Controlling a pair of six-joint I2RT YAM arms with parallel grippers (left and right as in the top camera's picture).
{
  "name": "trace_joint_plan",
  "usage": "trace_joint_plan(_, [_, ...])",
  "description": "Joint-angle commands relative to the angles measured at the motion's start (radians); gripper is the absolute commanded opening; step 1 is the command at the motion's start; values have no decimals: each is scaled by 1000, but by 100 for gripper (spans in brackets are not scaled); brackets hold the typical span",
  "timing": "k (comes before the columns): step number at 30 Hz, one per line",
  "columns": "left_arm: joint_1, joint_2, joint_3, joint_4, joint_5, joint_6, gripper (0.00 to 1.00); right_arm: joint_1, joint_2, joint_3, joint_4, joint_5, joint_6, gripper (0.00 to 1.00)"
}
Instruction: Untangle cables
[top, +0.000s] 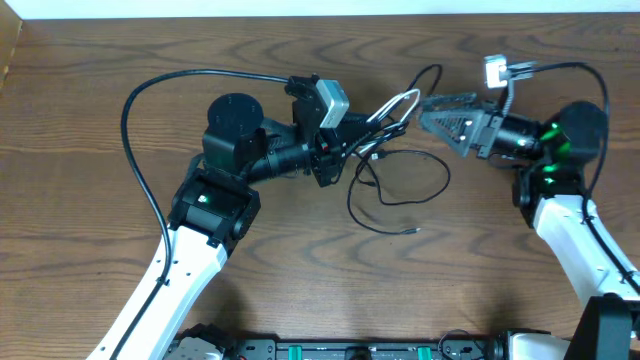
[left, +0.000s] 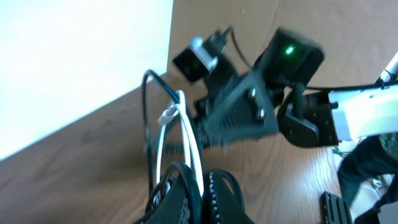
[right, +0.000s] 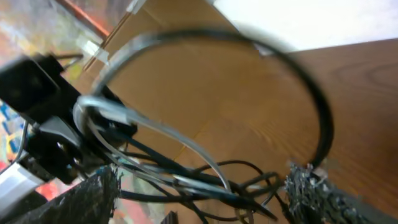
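**Pulling the cable knot apart**

The brown bench (top: 70, 230) is under everything. The left hand (top: 345, 142) is my marker for where things are.

The left hand is squeezed tight on the cables (top: 378, 140). It holds them in a bunch, up off the bench. The right hand (top: 432, 108) is just to the right of it. Its two fingers are spread wide apart and hold nothing. Some of the cables run through the gap between them.

A white cable (left: 189, 140) loops out from the left hand toward the right hand. Thin black loops (top: 420, 200) hang down from the left hand in the air above the bench, below and to its right. One small plug end (top: 413, 230) hangs a bit past those loops.

I think this is the step for picking one cable out of the bunch. Next, the right hand should close on just one cable, maybe the white one. Then it should pull gently away from the left hand. A hard tug could make the knot tighter.
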Motion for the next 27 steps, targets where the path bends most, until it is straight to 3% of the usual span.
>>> trace_joint_plan(1, [4,-6,4,41,24,-37,8,29,-6,8,-51,-2,-152,86])
trace_joint_plan(9, [5,-7,4,79,23,-40,8,33,-5,8,-168,22,-246,86])
trace_joint_plan(12, [5,-7,4,88,23,-40,7,33,-5,8,-203,28,-298,68])
trace_joint_plan(22, [5,-8,4,88,23,-55,8,13,-5,8,-214,135,-308,66])
trace_joint_plan(25, [5,-8,4,87,24,-56,8,6,-5,8,-229,184,-308,54])
trace_joint_plan(27, [5,-8,4,87,24,-59,8,6,-5,8,-229,206,-308,53])
